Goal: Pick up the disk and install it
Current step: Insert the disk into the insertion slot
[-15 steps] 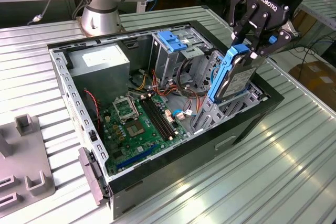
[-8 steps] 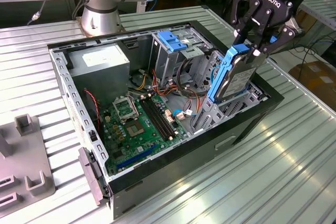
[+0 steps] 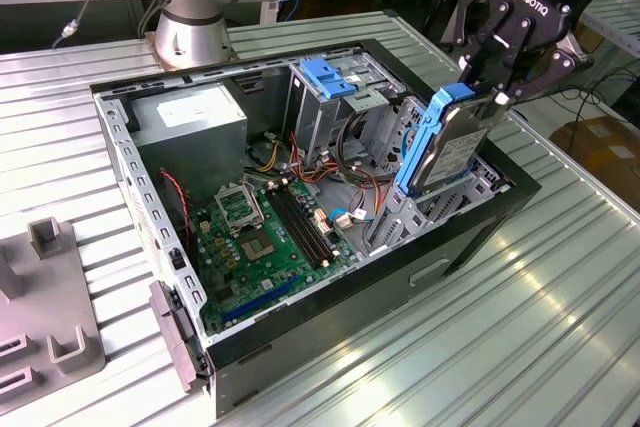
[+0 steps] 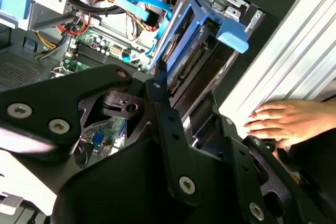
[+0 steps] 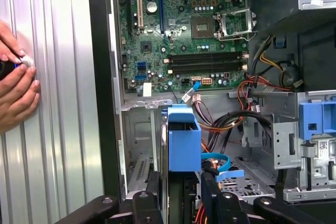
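We see the exterior view from high up and off to one side, looking down at a slant on the whole open computer case (image 3: 330,317) on the ribbed desk (image 3: 500,357), with the gripper (image 3: 487,97) at the exterior view's right. Both wrist cameras ride just behind the gripper and sit far nearer. In the first wrist view we look almost straight down into the case, past the disk (image 5: 184,142), onto the motherboard (image 5: 178,30). In the second wrist view we look along the disk at a slant. Both wrist views share the motherboard, the cables (image 5: 231,121) and a person's hand (image 5: 16,90) on the desk; all three share the disk and motherboard.
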